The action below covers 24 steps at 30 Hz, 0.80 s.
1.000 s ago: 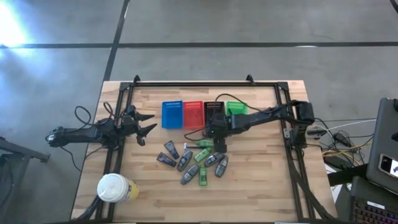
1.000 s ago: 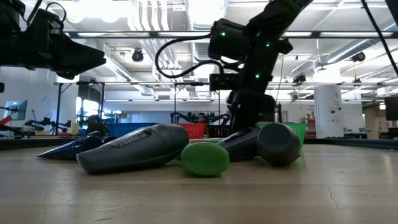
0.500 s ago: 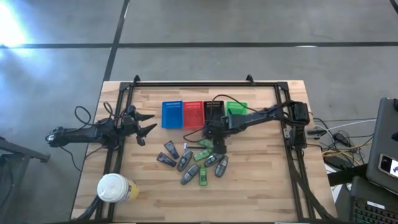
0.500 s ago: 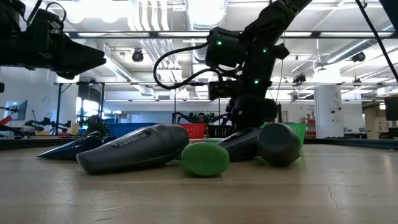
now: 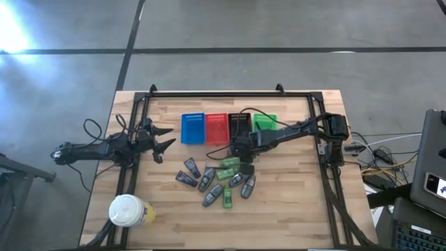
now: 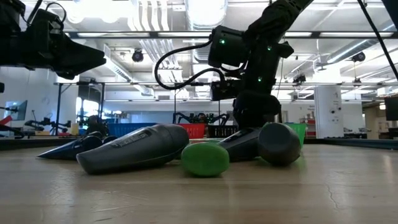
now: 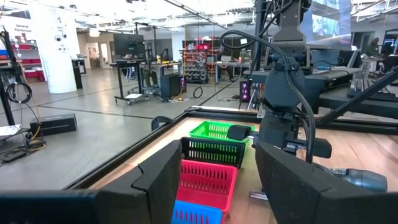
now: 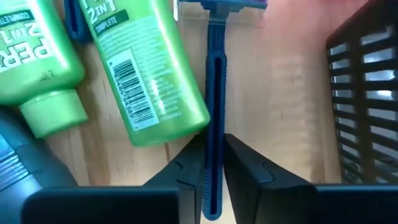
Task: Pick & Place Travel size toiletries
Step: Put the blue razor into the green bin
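The travel size toiletries (image 5: pixel 216 183) lie heaped mid-table: green tubes (image 8: pixel 149 68), grey tubes (image 6: pixel 134 148) and a thin blue razor (image 8: pixel 214 93). My right gripper (image 8: pixel 214 168) points steeply down at the heap's far edge (image 5: pixel 240 155), next to the black basket (image 8: pixel 367 93), and is shut on the razor. The razor's head (image 8: pixel 221 5) points away from the fingers, and a green tube lies along its handle. My left gripper (image 7: pixel 217 186) waits open and level at the table's left side (image 5: pixel 164 138). My right gripper pinches the razor's blue handle (image 8: pixel 214 134) near its free end, one finger (image 8: pixel 186 171) on each long side. The fingers come from above, pointing steeply down, and close across the handle's width. The razor lies flat on the wood, beside the green tube.
Blue (image 5: pixel 193 128), red (image 5: pixel 216 127), black (image 5: pixel 239 122) and green (image 5: pixel 265 120) baskets stand in a row at the far side, right behind the right gripper. A white-lidded cup (image 5: pixel 129 210) stands near the front left corner. A dark frame (image 5: pixel 230 94) runs round the table.
My right arm's wrist has rolled and tipped a little above the far edge of the heap. The tubes lie where they were.
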Each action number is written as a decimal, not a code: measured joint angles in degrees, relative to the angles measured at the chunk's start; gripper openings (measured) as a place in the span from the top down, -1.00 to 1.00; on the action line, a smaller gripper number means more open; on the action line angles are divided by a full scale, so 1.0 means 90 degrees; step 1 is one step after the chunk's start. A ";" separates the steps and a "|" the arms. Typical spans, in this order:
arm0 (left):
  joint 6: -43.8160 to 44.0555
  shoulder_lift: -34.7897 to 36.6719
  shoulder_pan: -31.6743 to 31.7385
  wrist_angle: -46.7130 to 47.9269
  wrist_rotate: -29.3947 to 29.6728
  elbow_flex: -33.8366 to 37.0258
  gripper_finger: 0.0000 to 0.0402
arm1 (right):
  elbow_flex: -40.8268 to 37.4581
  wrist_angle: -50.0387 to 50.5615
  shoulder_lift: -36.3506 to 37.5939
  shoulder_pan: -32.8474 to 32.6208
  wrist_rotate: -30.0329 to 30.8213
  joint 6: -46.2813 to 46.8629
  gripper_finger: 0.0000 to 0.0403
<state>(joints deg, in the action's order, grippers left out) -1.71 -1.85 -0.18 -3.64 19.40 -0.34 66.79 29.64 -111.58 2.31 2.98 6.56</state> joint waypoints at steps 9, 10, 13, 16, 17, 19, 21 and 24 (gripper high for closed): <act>0.0001 0.0000 0.0002 0.0001 0.0000 0.0000 -0.06 | 0.0006 0.0756 0.0799 -0.0022 0.0030 0.0314 0.88; 0.0002 -0.0012 0.0001 0.0000 0.0001 0.0000 -0.06 | 0.0006 0.0893 0.0968 -0.0022 0.0049 0.0464 0.88; 0.0001 -0.0022 0.0000 0.0000 0.0000 0.0000 -0.06 | 0.0006 0.1099 0.1509 -0.0022 0.0229 0.0947 0.88; 0.0002 -0.0029 0.0002 0.0000 0.0000 0.0000 -0.06 | 0.0006 0.1350 0.2164 0.0018 0.0639 0.2271 0.88; 0.0000 -0.0029 0.0002 0.0000 0.0000 0.0000 -0.06 | -0.0019 0.1510 0.2402 0.0101 0.0827 0.2933 0.88; 0.0000 -0.0029 0.0001 -0.0002 0.0000 0.0000 -0.06 | -0.0208 0.1906 0.2748 0.0349 0.1095 0.4261 0.88; 0.0001 -0.0029 0.0000 -0.0002 0.0000 0.0000 -0.06 | -0.0609 0.1950 0.3084 0.0720 0.1101 0.5307 0.87; 0.0000 -0.0029 0.0002 -0.0005 0.0000 0.0000 -0.06 | -0.1434 0.1293 0.3584 0.1290 0.0626 0.6158 0.86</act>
<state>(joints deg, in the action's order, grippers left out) -1.71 -2.11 -0.16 -3.68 19.40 -0.34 53.89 41.28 -79.32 13.92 8.62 61.98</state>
